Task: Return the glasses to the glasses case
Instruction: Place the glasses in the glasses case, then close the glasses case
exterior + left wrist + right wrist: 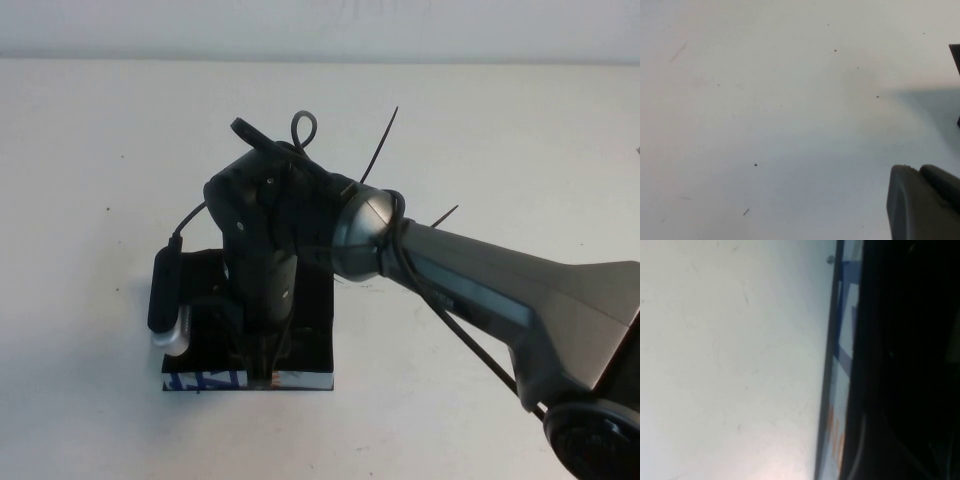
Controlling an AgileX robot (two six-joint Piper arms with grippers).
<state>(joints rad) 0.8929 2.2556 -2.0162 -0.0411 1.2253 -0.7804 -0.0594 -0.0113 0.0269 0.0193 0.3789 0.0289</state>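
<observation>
A black rectangular glasses case (315,335) with a white side strip printed in blue and orange lies on the white tabletop (100,150). The right gripper (262,365) points down into it, hiding its inside; its opening cannot be told, and the glasses are not visible. The left gripper (922,202) hovers over bare tabletop, opening unclear.
</observation>
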